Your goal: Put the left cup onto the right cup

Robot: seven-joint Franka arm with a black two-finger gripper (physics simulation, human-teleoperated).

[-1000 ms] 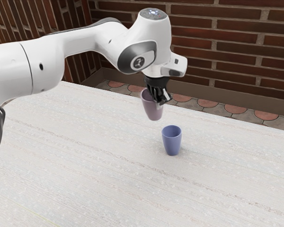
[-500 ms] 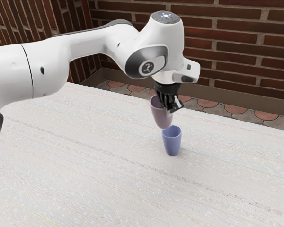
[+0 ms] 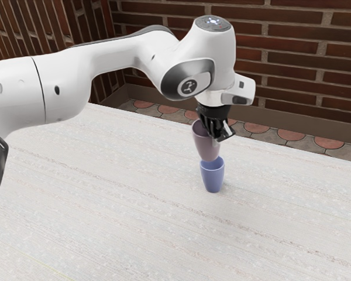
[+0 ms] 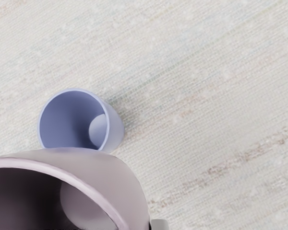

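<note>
My gripper (image 3: pixel 215 130) is shut on the rim of a mauve cup (image 3: pixel 205 143), holding it upright in the air. The cup's base hangs right above the mouth of a blue cup (image 3: pixel 212 174) that stands upright on the table; whether the two touch I cannot tell. In the wrist view the mauve cup (image 4: pixel 81 187) is large and close under my hand, and the blue cup (image 4: pixel 79 122) stands just past its rim, its open mouth showing.
The pale wooden table (image 3: pixel 105 199) stretches wide on all sides of the cups. A red brick wall (image 3: pixel 292 52) and a tiled floor strip (image 3: pixel 281 133) lie beyond the table's far edge.
My arm has carried the mauve cup toward the exterior view's right and lower, from beside the blue cup to directly above its mouth.
</note>
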